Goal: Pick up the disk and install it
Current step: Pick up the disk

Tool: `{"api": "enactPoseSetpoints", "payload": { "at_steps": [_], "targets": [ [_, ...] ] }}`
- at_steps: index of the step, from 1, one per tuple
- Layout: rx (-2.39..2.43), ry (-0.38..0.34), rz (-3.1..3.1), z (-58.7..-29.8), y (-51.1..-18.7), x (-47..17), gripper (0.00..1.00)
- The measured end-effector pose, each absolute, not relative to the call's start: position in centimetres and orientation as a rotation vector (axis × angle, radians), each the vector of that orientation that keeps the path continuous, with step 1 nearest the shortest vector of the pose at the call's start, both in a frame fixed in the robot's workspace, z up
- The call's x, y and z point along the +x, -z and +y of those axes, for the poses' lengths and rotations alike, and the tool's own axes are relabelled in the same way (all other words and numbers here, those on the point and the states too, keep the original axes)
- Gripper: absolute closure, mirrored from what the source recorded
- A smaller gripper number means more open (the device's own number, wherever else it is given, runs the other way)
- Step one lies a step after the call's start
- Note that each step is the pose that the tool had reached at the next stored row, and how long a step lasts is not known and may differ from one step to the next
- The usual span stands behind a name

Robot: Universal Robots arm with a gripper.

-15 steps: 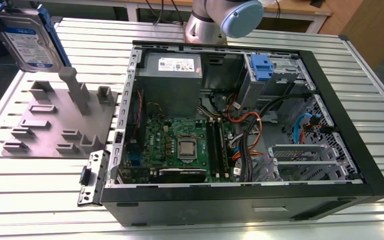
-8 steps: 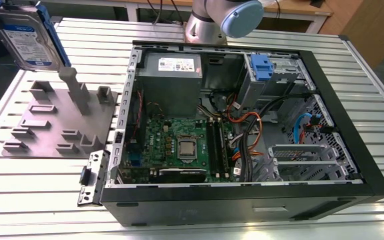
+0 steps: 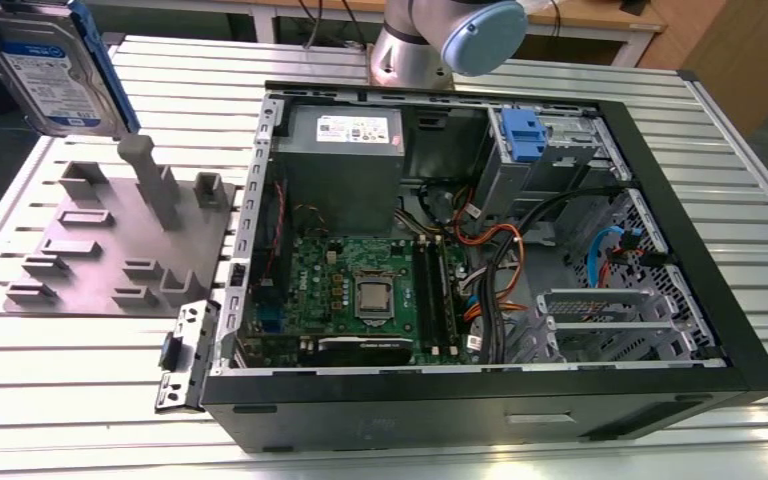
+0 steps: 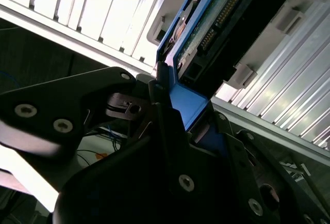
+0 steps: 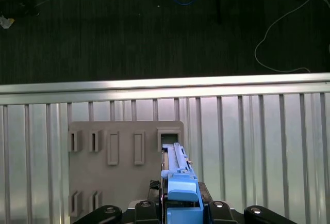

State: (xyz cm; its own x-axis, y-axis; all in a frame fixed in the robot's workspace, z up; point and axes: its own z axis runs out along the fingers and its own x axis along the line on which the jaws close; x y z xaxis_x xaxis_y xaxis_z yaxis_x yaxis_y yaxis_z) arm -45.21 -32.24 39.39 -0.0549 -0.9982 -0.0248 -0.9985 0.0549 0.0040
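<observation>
Disk (image 3: 53, 68) hangs in the air at the exterior view's far left, lifted off the grey fixture plate (image 3: 104, 260) and well apart from the open computer case (image 3: 491, 390) on the slatted metal table (image 3: 64, 400). In the second wrist view the gripper (image 4: 188, 108) pinches its blue side rail between black fingers (image 4: 162, 121). In the first wrist view the drive stands edge-on over the plate.

Bright light glares off the table slats (image 4: 93, 7); the claw (image 4: 178, 108) lies shadowed.
</observation>
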Motion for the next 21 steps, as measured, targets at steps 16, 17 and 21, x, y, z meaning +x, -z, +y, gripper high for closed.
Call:
{"api": "enactPoseSetpoints", "payload": {
  "at_steps": [16,17,21],
  "targets": [
    [-2.149,-0.031,2.27,-32.2,-40.4,-45.2,0.64],
    [-2.149,-0.031,2.27,-32.2,-40.5,-45.2,0.64],
    [-2.149,-0.031,2.27,-32.2,-40.7,-45.2,0.64]
  ]
}}
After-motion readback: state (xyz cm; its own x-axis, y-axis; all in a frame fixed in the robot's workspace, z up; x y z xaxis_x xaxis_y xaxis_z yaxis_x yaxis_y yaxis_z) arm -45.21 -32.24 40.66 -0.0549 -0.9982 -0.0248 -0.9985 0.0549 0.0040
